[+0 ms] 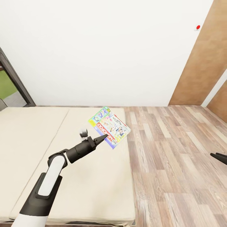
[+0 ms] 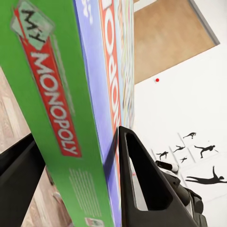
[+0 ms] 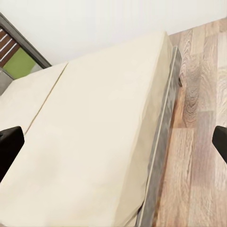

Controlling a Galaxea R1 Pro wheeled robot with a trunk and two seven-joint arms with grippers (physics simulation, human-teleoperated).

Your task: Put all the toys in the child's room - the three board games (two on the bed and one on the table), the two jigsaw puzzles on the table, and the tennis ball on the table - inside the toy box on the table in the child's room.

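Looking from the head view, the left gripper [image 1: 102, 137] pinches the Monopoly box [image 1: 110, 126] at its near edge, box raised over the bed [image 1: 37, 138] near the mattress edge. A wide, stiff, light carton held at one edge will likely want to swing. Over to the left wrist: fingers [image 2: 142, 184] clamp across the box's thin green side [image 2: 56, 113], a narrow bite on slick cardboard. Right wrist now: the right gripper [image 3: 113, 142] hangs spread and empty above the bed edge and wood floor [image 3: 198, 142].
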